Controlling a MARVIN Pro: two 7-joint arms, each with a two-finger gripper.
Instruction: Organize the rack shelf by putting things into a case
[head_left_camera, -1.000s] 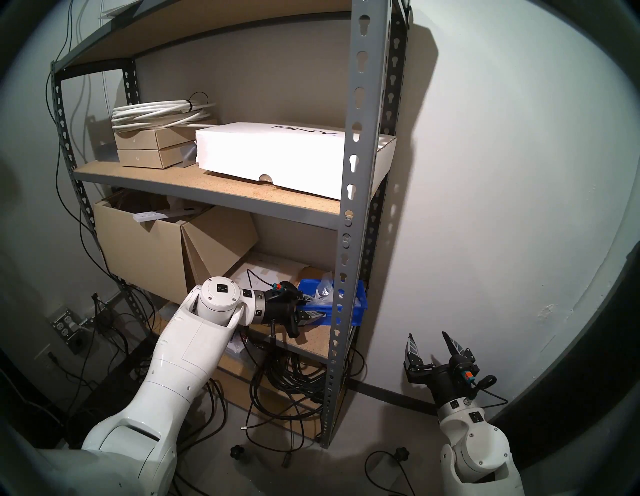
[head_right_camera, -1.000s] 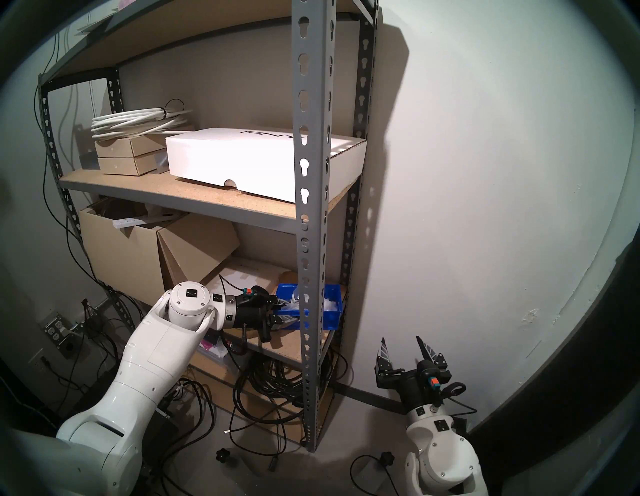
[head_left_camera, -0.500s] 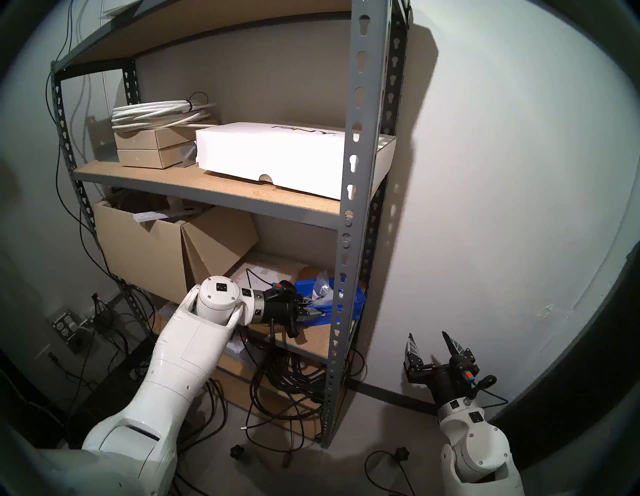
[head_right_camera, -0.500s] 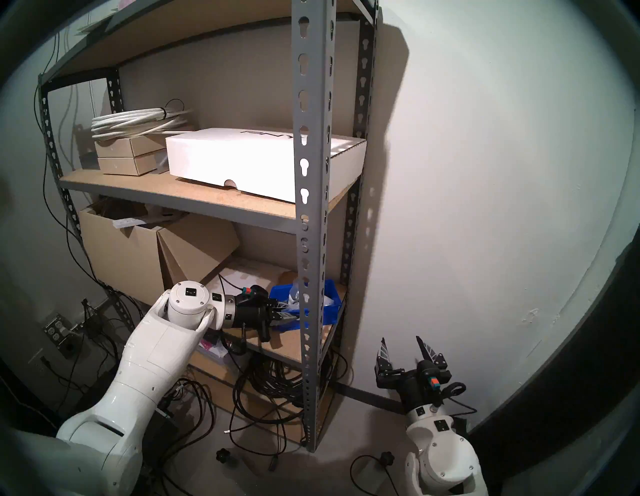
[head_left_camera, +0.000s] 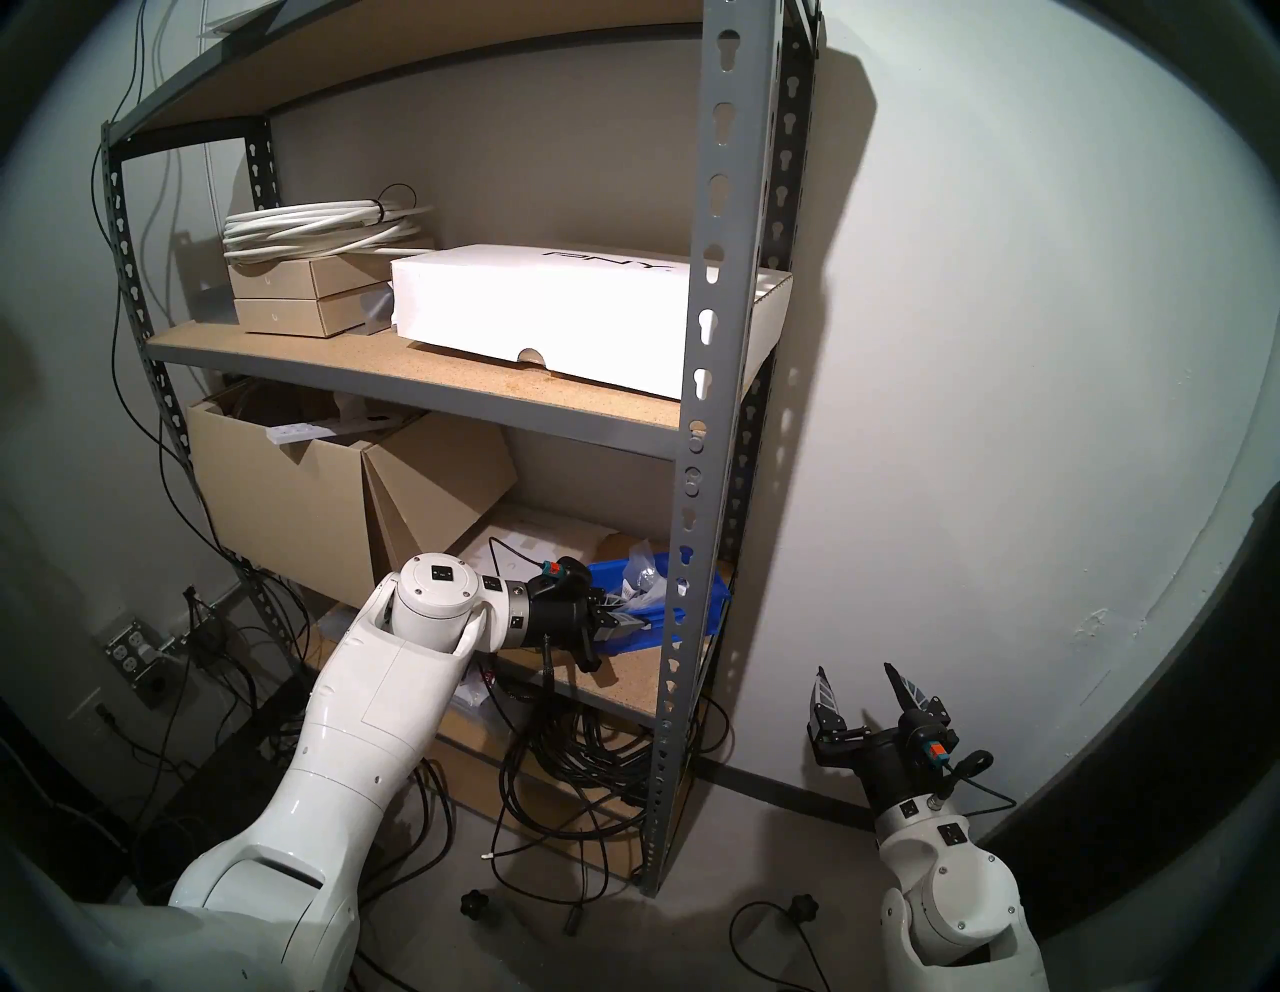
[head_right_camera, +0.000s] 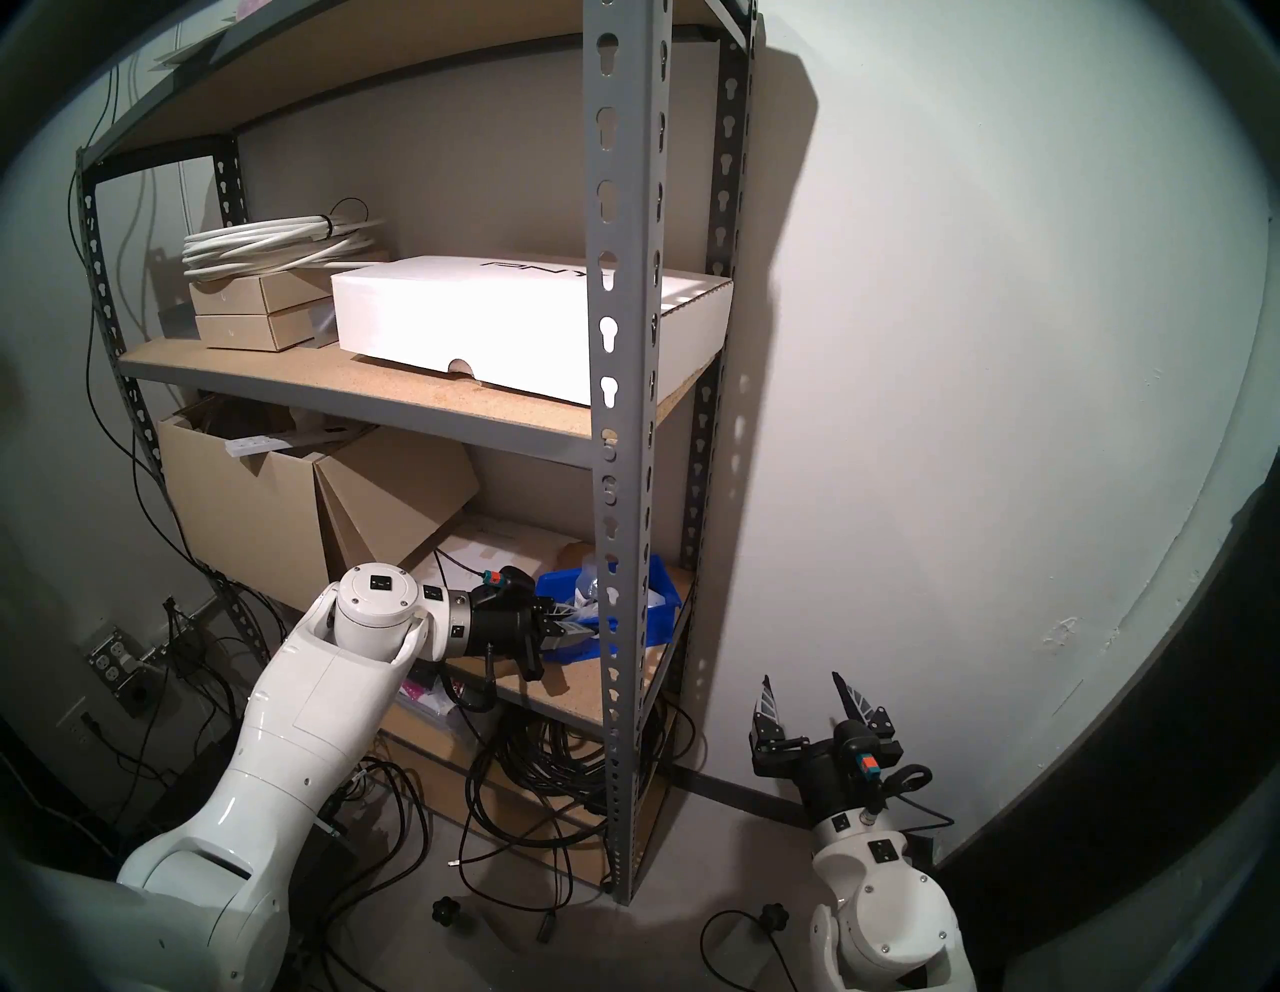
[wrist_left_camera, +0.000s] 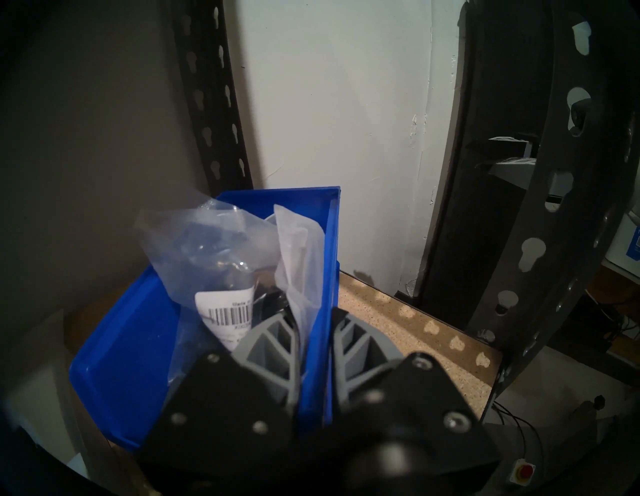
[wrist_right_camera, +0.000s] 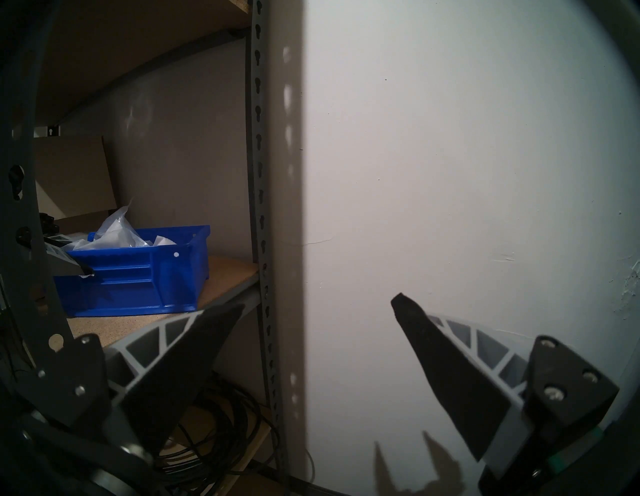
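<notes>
The blue case (head_left_camera: 627, 643) sits at the right end of the rack shelf's lower board (head_left_camera: 623, 682), slightly tilted and turned. Crinkly clear bags (head_left_camera: 641, 575) stick up out of it; one bag (wrist_left_camera: 221, 263) has a white barcode label, and a second bag (wrist_left_camera: 298, 249) stands beside it. My left gripper (head_left_camera: 627, 616) is shut on the case's near side wall (wrist_left_camera: 317, 277), one finger inside and one outside. My right gripper (head_left_camera: 855, 675) hangs open and empty beside the rack, low near the wall. The case (wrist_right_camera: 138, 277) also shows in the right wrist view.
A grey slotted upright (head_left_camera: 713, 277) stands just in front of the case. An open cardboard box (head_left_camera: 291, 499) fills the left of that board. Above lie a white flat box (head_left_camera: 540, 312) and a white cable coil (head_left_camera: 312, 228). Black cables (head_left_camera: 575, 762) pile up below.
My left gripper's fingers have narrowed onto the case's wall. The case has shifted a little to the left and turned and tilted. The right arm has not moved.
</notes>
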